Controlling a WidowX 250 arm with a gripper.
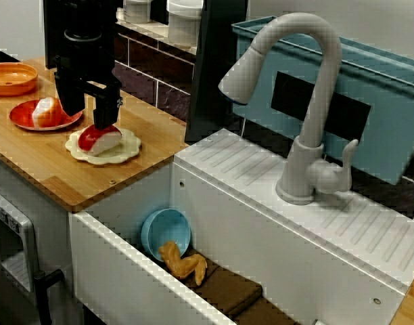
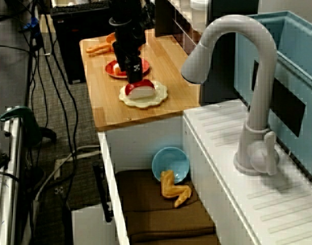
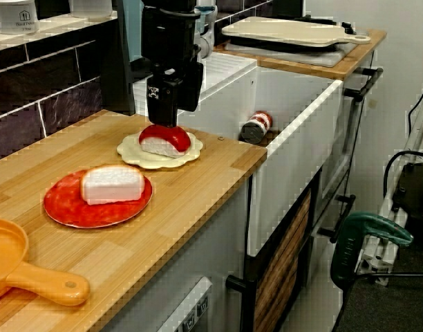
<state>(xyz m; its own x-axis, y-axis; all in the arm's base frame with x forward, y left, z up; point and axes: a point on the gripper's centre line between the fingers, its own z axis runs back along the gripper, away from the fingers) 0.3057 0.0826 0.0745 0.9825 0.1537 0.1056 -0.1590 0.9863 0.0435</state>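
on the pale wooden counter (image 1: 31,159) beside the white toy sink (image 1: 119,271), the robot's black fingers (image 1: 107,112) hover open just above a red-topped white toy sushi piece (image 1: 99,140). it lies flat, apparently unlifted, on a cream scalloped plate (image 1: 131,143). the fingers are not clamped on it. near it, a round red plate (image 1: 19,116) carries another pale sushi block (image 1: 46,112).

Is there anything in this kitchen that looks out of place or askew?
Yes, in the sink. The blue bowl stands on its edge against the sink's wall, a yellow toy food piece lies beside it, and a can lies on its side.
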